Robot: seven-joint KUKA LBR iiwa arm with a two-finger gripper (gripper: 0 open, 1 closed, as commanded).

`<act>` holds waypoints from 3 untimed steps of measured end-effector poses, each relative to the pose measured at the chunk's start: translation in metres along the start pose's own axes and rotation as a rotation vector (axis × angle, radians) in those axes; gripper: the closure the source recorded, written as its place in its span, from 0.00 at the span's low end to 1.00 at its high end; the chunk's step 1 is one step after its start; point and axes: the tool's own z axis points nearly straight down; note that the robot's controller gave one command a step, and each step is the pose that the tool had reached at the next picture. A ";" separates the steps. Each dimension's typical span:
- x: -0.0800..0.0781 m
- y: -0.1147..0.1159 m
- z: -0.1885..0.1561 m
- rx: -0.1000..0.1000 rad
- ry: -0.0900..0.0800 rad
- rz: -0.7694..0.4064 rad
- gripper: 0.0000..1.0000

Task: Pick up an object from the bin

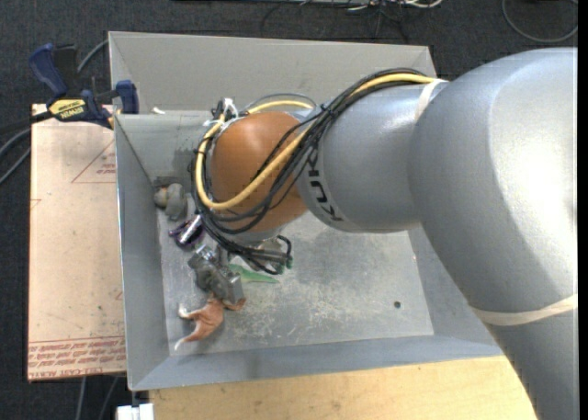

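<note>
My gripper (217, 277) hangs below the orange wrist cover, low over the bin's front left floor. Its lower end sits just above an orange toy animal (208, 318) that lies near the front left corner, and it seems to touch the toy's upper end. A thin green thing (267, 266) pokes out to the right from under the wrist. Just up and left of the gripper lies a small silver and purple piece (187, 231).
A grey, stone-like lump (170, 196) rests against the left wall further back. The arm and its cables cover the middle and back of the bin. Bare floor shows to the right of the gripper, towards the front right.
</note>
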 end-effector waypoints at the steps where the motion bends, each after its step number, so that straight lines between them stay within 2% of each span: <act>1: 0.000 0.000 0.000 0.000 0.000 0.000 1.00; 2: -0.026 -0.033 -0.034 0.000 -0.003 -0.039 1.00; 3: -0.016 -0.014 -0.074 -0.002 -0.003 0.055 0.00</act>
